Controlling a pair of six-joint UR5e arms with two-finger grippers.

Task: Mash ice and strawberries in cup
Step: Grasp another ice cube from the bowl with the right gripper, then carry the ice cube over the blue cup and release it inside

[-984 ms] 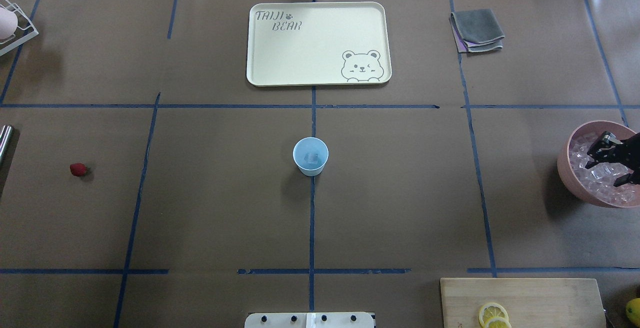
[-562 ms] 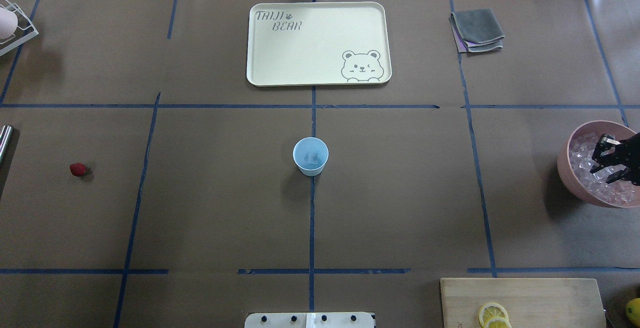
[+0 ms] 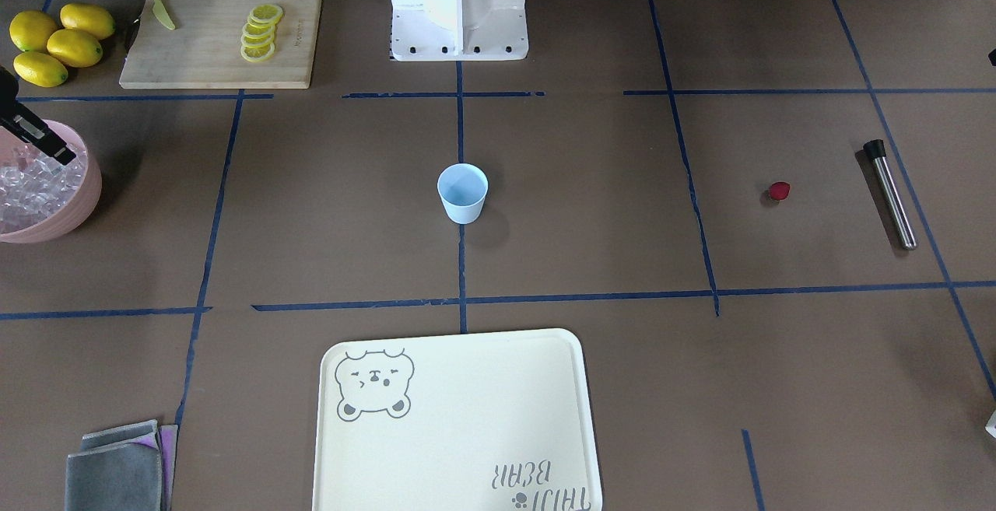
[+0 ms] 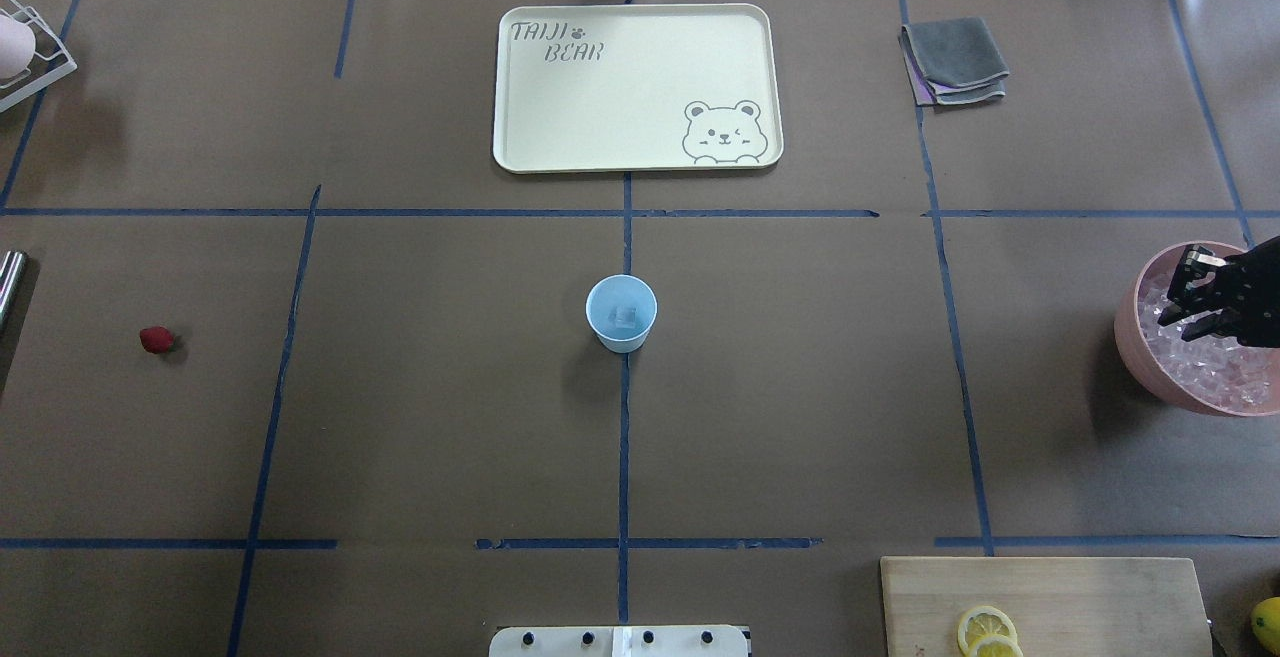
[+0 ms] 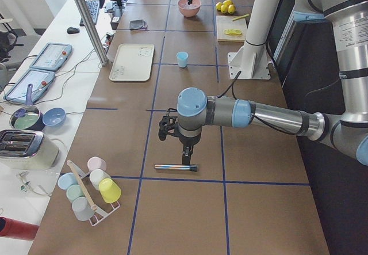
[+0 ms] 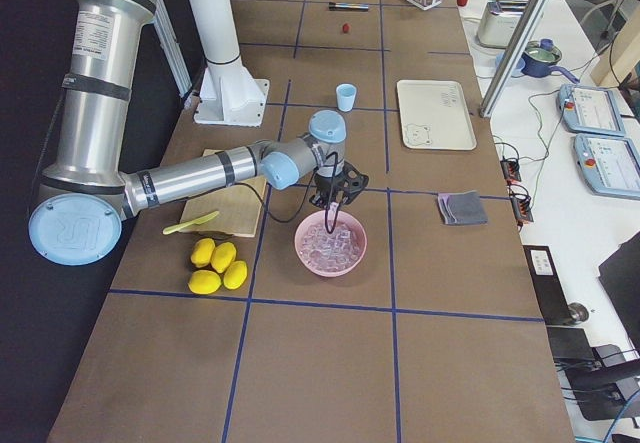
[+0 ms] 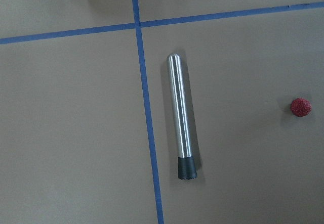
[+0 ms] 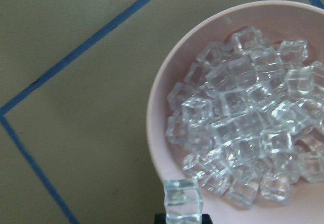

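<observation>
From the front, the small pale-blue plastic cup (image 3: pixel 462 194) sits mid-frame with the dark-red strawberry piece (image 3: pixel 779 190) out at right; from above, one clear ice cube (image 4: pixel 624 316) is inside and the right claw (image 4: pixel 1178 321) is over the round pink bowl (image 4: pixel 1128 352) at far right; its wrist view shows it pinching a second clear cube (image 8: pixel 183 198); in the side view the left claw (image 5: pixel 185 160) is open and empty, and mashing is not begun.

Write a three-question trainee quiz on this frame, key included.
1. True or false: the strawberry sits outside the cup.
2. What do the right gripper jaws hold? A nothing; B an ice cube; C the strawberry.
3. Fill in: the muddler lies flat on the ___.
Key: 1 true; 2 B; 3 table.
</observation>
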